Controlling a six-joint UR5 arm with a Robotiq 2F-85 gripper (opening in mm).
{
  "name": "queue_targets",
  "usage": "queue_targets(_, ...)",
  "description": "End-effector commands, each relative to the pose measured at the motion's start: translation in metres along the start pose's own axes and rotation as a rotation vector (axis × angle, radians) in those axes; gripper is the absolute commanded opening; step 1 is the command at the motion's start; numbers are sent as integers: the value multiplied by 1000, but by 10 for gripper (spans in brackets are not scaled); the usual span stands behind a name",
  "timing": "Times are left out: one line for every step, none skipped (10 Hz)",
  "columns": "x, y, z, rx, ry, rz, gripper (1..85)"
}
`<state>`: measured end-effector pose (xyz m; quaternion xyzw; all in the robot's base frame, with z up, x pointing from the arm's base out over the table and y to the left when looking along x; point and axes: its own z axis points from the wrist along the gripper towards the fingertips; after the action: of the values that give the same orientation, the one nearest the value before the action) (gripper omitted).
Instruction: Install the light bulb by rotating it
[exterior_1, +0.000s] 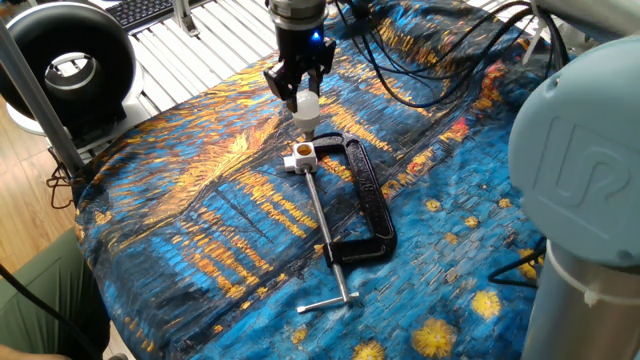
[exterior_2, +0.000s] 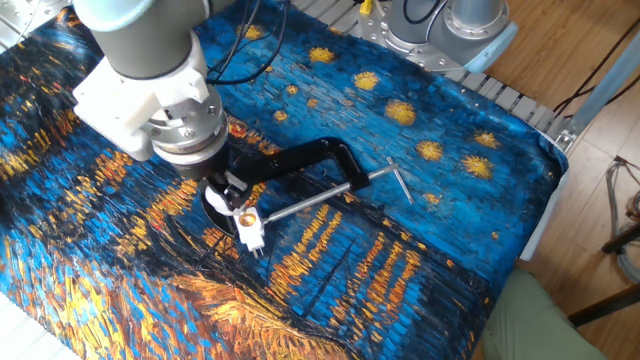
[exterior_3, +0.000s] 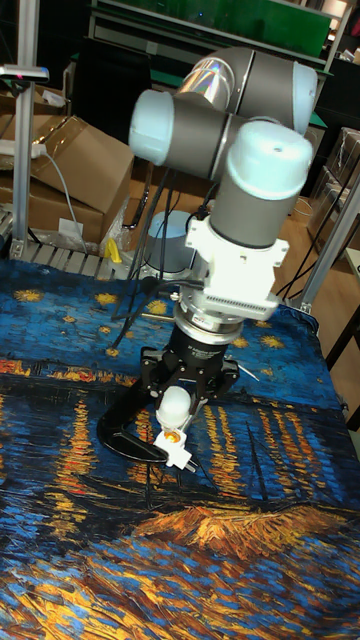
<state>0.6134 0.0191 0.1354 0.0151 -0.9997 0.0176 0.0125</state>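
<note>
Matt white bulb (exterior_3: 174, 404) w/ plastic-looking white socket (exterior_1: 302, 157), matt black metal clamp (exterior_1: 372, 205) w/ shiny steel screw rod (exterior_1: 321, 216), printed cloth (exterior_1: 200, 200) slightly wrinkled, glossy grey-blue robot arm (exterior_3: 240, 130) shell.

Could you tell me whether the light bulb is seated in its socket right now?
Out. The light bulb, held by the gripper, hangs above the socket, whose orange opening is exposed.

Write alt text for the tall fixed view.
A robot gripper holds a small white light bulb just above a white socket with an orange opening. The socket sits in a black clamp on a blue-and-orange painted cloth.
</note>
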Motion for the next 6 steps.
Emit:
queue_targets(-12, 7, -4, 5, -53, 43, 10)
queue_targets(-13, 16, -4, -12, -73, 68, 10)
queue_targets(-10, 19, -4, -14, -77, 79, 10)
queue_targets(-3, 22, -4, -14, -72, 85, 10)
queue_targets(3, 22, -5, -17, -64, 83, 10)
queue_targets(9, 24, -6, -25, -53, 91, 10)
